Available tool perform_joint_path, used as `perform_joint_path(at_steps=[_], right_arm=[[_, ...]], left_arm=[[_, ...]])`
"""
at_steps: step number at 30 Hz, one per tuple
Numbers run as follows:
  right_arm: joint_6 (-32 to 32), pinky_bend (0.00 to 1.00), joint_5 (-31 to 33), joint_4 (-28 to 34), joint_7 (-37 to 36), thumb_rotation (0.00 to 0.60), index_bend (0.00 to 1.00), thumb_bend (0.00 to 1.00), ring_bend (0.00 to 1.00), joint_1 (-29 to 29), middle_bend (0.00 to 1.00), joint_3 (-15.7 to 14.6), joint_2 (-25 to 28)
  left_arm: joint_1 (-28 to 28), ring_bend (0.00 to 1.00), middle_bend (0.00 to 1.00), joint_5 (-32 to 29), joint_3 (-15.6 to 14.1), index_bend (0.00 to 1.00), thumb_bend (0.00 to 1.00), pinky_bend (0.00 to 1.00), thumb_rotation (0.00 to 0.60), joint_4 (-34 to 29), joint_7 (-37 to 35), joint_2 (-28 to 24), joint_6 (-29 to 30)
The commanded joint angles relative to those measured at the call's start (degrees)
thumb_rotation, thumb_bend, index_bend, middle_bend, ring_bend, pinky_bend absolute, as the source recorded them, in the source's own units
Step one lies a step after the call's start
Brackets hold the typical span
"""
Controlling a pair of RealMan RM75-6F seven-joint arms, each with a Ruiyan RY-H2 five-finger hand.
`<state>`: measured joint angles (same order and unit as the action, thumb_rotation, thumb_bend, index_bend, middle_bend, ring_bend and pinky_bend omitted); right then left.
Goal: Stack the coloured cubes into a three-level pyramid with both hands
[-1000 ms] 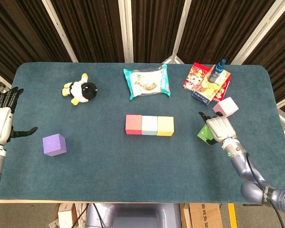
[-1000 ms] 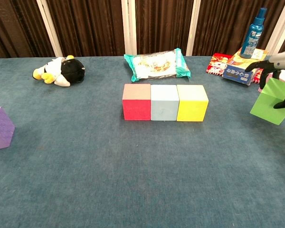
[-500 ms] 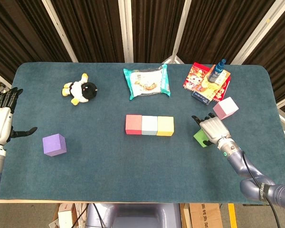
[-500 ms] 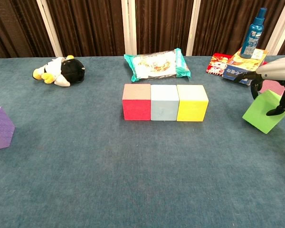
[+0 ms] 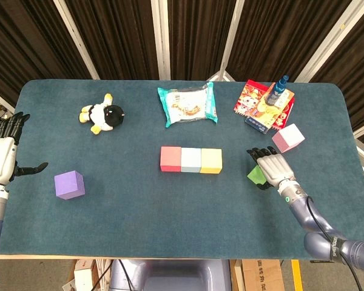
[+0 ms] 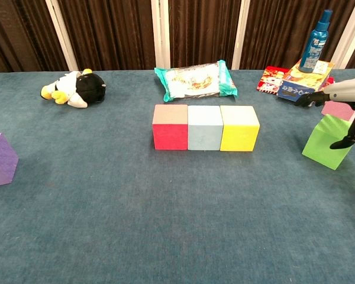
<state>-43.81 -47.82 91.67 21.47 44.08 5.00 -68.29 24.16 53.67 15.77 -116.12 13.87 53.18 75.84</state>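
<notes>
A red cube (image 5: 170,159), a pale blue cube (image 5: 191,159) and a yellow cube (image 5: 211,160) stand in a touching row mid-table; the row shows in the chest view as red cube (image 6: 170,128), pale blue cube (image 6: 205,128), yellow cube (image 6: 239,128). My right hand (image 5: 273,168) grips a green cube (image 6: 327,142) tilted right of the row; from the head view only a corner of the green cube (image 5: 254,174) shows. A pink cube (image 5: 288,137) lies behind it. A purple cube (image 5: 69,185) sits at the left. My left hand (image 5: 3,154) hovers open near the left edge.
A plush penguin (image 5: 102,113) lies at the back left. A snack bag (image 5: 188,104) sits behind the row. Red packets (image 5: 259,104) with a blue spray bottle (image 6: 315,42) occupy the back right. Dark curtains stand behind the table.
My right hand carried the green cube leftward toward the row, then lowered it and tilted it more upright. The left hand stayed still.
</notes>
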Motion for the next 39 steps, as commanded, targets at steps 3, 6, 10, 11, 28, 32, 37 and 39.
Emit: perform_joint_path(at_steps=[3,6,10,11,28,32,37,39], right_arm=[[-6.4,0.02,8.0,6.1,-1.6,0.6,0.0,0.27,0.1,-1.5,0.08,2.3,0.3],[-10.0,0.0,11.6,8.1,-0.3,0.6,0.0,0.27,0.09,-1.6,0.09,2.6,-0.2],[-14.0,0.0,17.1,10.2,2.7,0.6,0.0,0.27,0.06,-1.1,0.08,2.9,-1.1],[-14.9,0.0,19.0,10.9,3.5,0.6,0.0,0.27,0.05,-0.9,0.07,3.0,-1.3],[-20.7,0.0,36.1,10.0,11.0,0.6,0.0,0.27,0.0,3.0,0.0,4.7,-6.1],[-21.0,0.0,36.9,8.8,11.5,0.6,0.0,0.27,0.05,3.1,0.08,5.0,-7.0],[-21.7,0.0,36.9,6.7,12.0,0.6,0.0,0.27,0.18,3.1,0.26,5.2,-8.5],[-22.2,0.0,36.7,5.7,12.7,0.6,0.0,0.27,0.23,3.2,0.31,5.1,-9.1]], left_arm=[[0.0,0.0,0.0,0.2,0.0,0.0,0.08,0.0,0.6,-0.2,0.0,0.0,0.1],[-0.1,0.0,0.0,0.3,0.0,0.0,0.08,0.0,0.6,-0.3,0.0,0.0,0.3],[-0.1,0.0,0.0,0.5,0.0,0.0,0.07,0.0,0.6,-0.6,-0.1,-0.1,0.3],[-0.2,0.0,0.0,0.5,0.0,0.0,0.07,0.0,0.6,-0.6,-0.1,-0.1,0.3],[-0.3,0.0,0.0,0.5,0.1,0.0,0.08,0.0,0.6,-0.7,-0.7,-0.3,0.2],[-0.2,0.0,0.0,0.3,0.1,0.0,0.08,0.0,0.6,-0.6,-0.7,-0.2,0.1],[-0.1,0.0,0.0,0.2,0.0,0.0,0.07,0.0,0.6,-0.7,-0.5,-0.1,-0.1],[-0.1,0.0,0.0,0.1,0.0,0.0,0.08,0.0,0.6,-0.6,-0.4,-0.1,-0.1]])
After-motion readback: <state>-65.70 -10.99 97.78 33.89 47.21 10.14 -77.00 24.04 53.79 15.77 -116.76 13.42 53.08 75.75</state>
